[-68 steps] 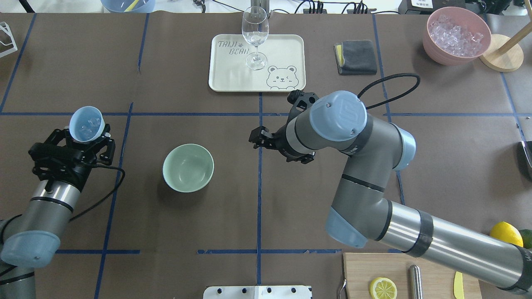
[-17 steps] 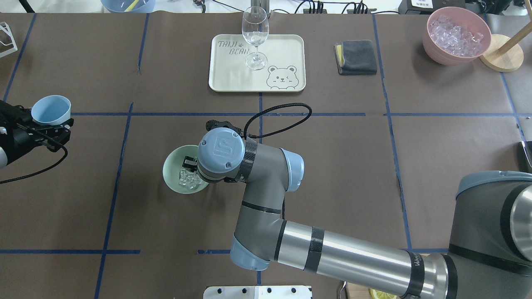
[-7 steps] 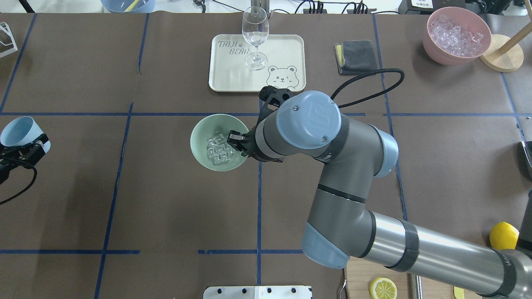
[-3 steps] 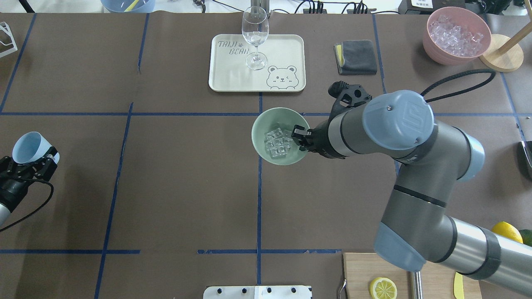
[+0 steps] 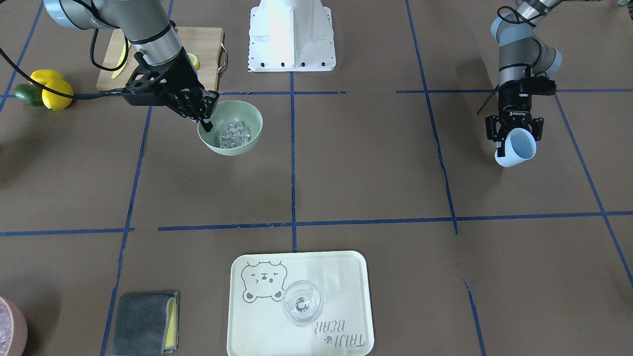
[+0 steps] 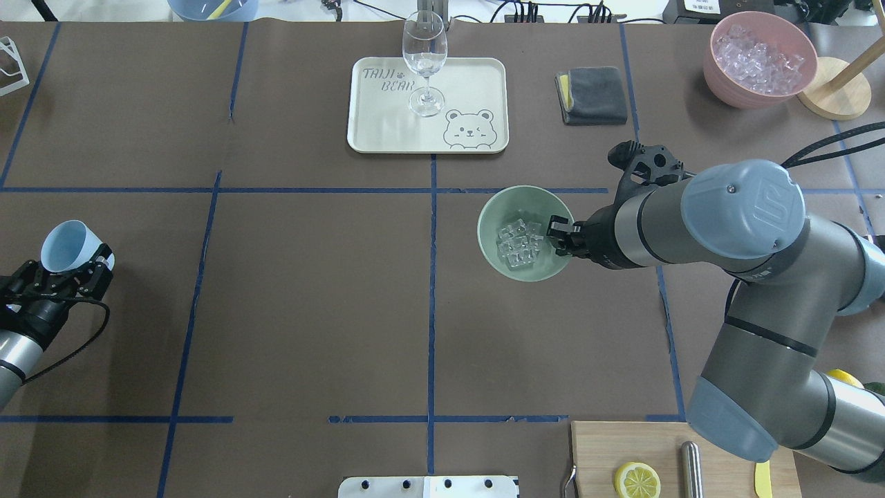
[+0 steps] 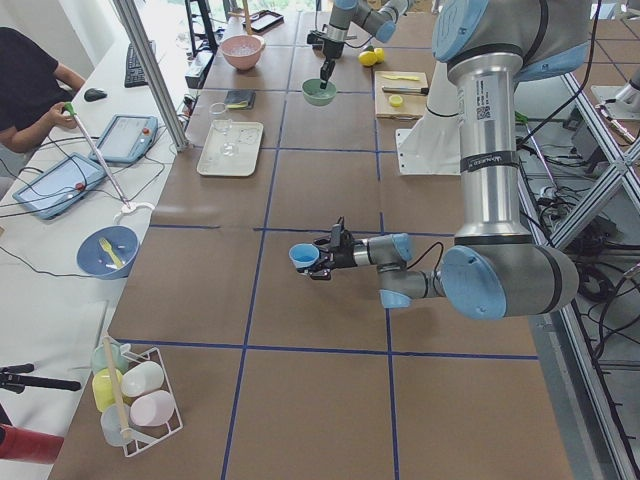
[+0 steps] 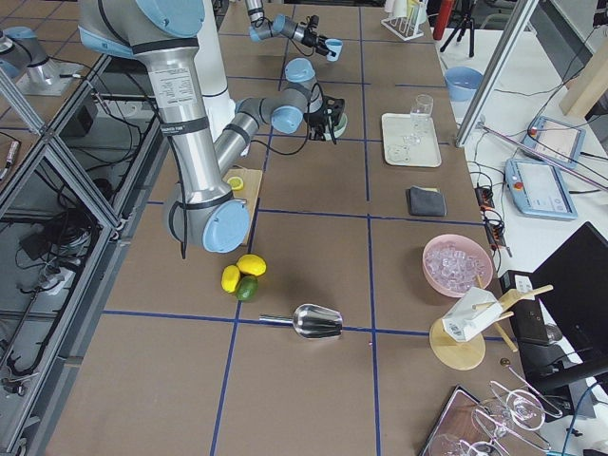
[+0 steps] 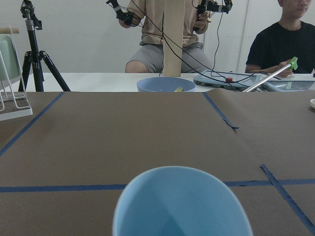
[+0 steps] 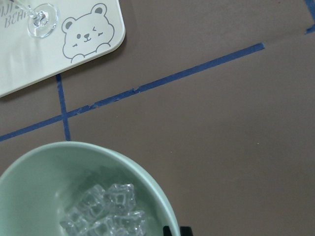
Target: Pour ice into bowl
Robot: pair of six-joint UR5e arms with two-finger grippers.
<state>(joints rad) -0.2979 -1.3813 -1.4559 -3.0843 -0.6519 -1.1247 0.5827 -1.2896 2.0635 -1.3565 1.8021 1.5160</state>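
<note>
The pale green bowl (image 6: 494,207) sits right of the table's centre line, with a small heap of clear ice (image 6: 520,243) inside. My right gripper (image 6: 559,238) is shut on the bowl's right rim. In the front view the bowl (image 5: 232,150), the ice (image 5: 233,134) and that gripper (image 5: 206,123) show at upper left. The right wrist view shows the bowl (image 10: 74,152) and the ice (image 10: 106,214) from close above. My left gripper (image 6: 69,266) is shut on a light blue cup (image 6: 63,245) at the far left edge; the cup (image 9: 182,201) looks empty.
A cream tray (image 6: 470,76) with a wine glass (image 6: 424,59) stands at the back centre. A grey cloth (image 6: 592,95) and a pink bowl of ice (image 6: 759,59) are at the back right. A cutting board (image 6: 622,449) with a lemon slice (image 6: 637,479) is at the front right.
The ice has gone from the blue cup into the green bowl. My right gripper took the bowl's rim and carried it right across the centre line. My left arm drew back left.
</note>
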